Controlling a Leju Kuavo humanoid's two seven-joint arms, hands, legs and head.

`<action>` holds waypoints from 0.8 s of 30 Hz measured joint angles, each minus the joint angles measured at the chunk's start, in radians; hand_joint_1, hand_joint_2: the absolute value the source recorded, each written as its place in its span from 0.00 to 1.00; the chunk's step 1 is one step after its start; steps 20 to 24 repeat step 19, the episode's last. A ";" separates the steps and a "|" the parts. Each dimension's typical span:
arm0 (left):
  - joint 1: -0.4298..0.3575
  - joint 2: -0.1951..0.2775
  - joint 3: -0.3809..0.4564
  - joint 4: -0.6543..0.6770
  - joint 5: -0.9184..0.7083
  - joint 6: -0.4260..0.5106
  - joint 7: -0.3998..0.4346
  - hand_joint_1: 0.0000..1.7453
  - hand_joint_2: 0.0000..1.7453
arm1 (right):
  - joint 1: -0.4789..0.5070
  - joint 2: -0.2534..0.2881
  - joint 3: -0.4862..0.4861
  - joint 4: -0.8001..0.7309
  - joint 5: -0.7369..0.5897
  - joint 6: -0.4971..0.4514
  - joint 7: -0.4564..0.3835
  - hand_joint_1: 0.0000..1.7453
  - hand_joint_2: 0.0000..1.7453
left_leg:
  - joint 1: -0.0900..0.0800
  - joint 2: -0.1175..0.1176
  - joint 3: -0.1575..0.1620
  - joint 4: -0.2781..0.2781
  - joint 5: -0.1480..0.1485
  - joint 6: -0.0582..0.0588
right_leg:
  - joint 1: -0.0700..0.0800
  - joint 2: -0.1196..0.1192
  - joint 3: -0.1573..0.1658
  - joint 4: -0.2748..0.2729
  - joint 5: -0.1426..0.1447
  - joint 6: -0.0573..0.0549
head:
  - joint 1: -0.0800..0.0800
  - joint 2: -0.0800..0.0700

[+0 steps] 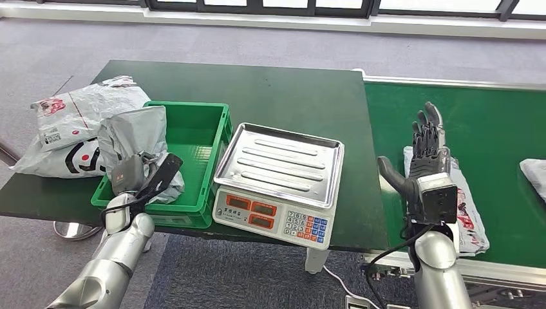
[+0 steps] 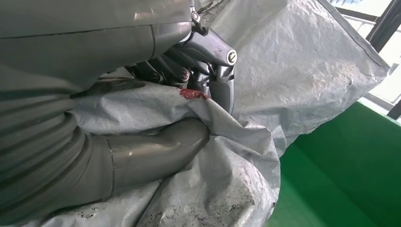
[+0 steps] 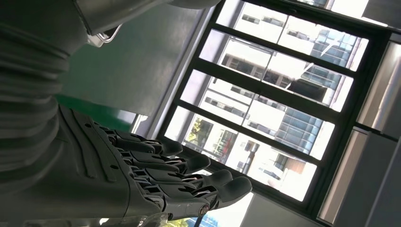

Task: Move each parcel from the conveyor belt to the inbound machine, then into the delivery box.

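Left hand point(image 1: 138, 175) gripping a crumpled grey plastic parcel point(image 1: 132, 138) over the green plastic crate point(image 1: 205, 132); right hand point(image 1: 425, 154) hanging open above the conveyor.

The left wrist view is showing the thick grey thumb point(image 2: 156, 149) and the darker fingers point(image 2: 208, 66) pinching folds of the parcel's wrinkled, scuffed film point(image 2: 293, 66), with the crate's smooth green wall point(image 2: 340, 175) below it. The right hand is holding nothing, its fingers point(image 3: 189, 177) lying straight and slightly apart, and it is hovering over a flat white printed mailer bag point(image 1: 469, 212) that is lying on the matte green conveyor belt point(image 1: 496, 122). Another pale bag point(image 1: 534, 175) is sitting at the belt's right edge. Between crate and belt, a grey scale with a ribbed, shiny steel tray point(image 1: 280, 164) is standing on the dark green table point(image 1: 283, 90). Two more crinkled white-and-grey bags point(image 1: 71, 125) are lying left of the crate.
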 joint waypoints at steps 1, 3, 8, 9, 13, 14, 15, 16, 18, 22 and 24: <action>-0.001 0.001 0.000 0.002 0.000 -0.003 0.001 0.77 1.00 | 0.000 0.000 0.000 0.000 0.001 0.000 0.000 0.00 1.00 | 0.000 0.000 0.002 -0.001 0.000 0.000 | 0.000 0.000 0.002 0.000 -0.001 -0.001 | 0.000 0.000; -0.002 0.003 0.000 0.005 0.003 -0.013 0.005 0.28 1.00 | 0.000 0.000 0.000 0.000 0.004 0.003 0.003 0.00 1.00 | -0.001 0.000 0.006 -0.002 -0.001 -0.001 | 0.000 0.000 0.006 0.000 -0.003 -0.001 | 0.000 0.000; 0.002 0.007 0.002 -0.001 0.065 0.044 -0.049 0.00 1.00 | 0.001 0.000 -0.002 0.000 0.011 0.007 0.012 0.00 1.00 | -0.002 0.000 0.014 -0.005 -0.004 -0.005 | 0.000 0.000 0.012 0.000 -0.007 -0.004 | 0.000 0.000; 0.007 0.006 0.005 -0.009 0.114 0.078 -0.101 0.00 1.00 | 0.004 0.000 -0.002 0.000 0.012 0.007 0.012 0.00 1.00 | -0.001 0.000 0.016 -0.005 -0.003 -0.007 | 0.000 0.000 0.012 0.000 -0.007 -0.004 | 0.000 0.000; 0.064 -0.014 0.010 -0.096 0.441 0.171 -0.427 0.00 1.00 | 0.015 0.000 -0.003 0.000 0.011 0.004 0.013 0.00 1.00 | 0.000 0.001 0.019 -0.004 0.002 -0.013 | 0.002 0.002 0.005 0.001 -0.005 -0.006 | 0.000 0.000; 0.081 -0.022 0.010 -0.126 0.518 0.179 -0.499 0.00 1.00 | 0.017 -0.001 -0.003 0.000 0.010 0.004 0.013 0.00 1.00 | 0.000 0.001 0.016 -0.003 0.002 -0.013 | 0.002 0.002 0.003 0.001 -0.004 -0.006 | 0.000 0.000; 0.096 -0.031 0.010 -0.156 0.583 0.185 -0.557 0.00 1.00 | 0.017 -0.001 -0.003 0.000 0.007 0.005 0.012 0.00 1.00 | 0.000 0.001 0.014 -0.003 0.002 -0.013 | 0.003 0.002 0.001 0.001 -0.004 -0.006 | 0.000 0.000; 0.110 -0.040 0.010 -0.187 0.643 0.189 -0.608 0.00 1.00 | 0.017 -0.001 -0.003 0.000 0.004 0.006 0.012 0.00 1.00 | 0.000 0.001 0.012 -0.003 0.002 -0.013 | 0.003 0.002 -0.001 0.001 -0.004 -0.006 | 0.000 0.000; 0.133 -0.059 0.010 -0.249 0.725 0.198 -0.681 0.00 1.00 | 0.016 -0.002 -0.003 0.001 -0.003 0.007 0.012 0.00 1.00 | 0.000 0.001 0.008 -0.002 0.002 -0.013 | 0.003 0.002 -0.004 0.001 -0.004 -0.006 | 0.000 0.000; 0.139 -0.063 0.010 -0.266 0.743 0.200 -0.697 0.00 1.00 | 0.015 -0.002 -0.003 0.001 -0.005 0.007 0.012 0.00 1.00 | 0.000 0.001 0.007 -0.002 0.002 -0.013 | 0.003 0.002 -0.005 0.001 -0.004 -0.006 | 0.000 0.000; 0.139 -0.063 0.010 -0.266 0.743 0.200 -0.697 0.00 1.00 | 0.015 -0.002 -0.003 0.001 -0.005 0.007 0.012 0.00 1.00 | 0.000 0.001 0.007 -0.002 0.002 -0.013 | 0.003 0.002 -0.005 0.001 -0.004 -0.006 | 0.000 0.000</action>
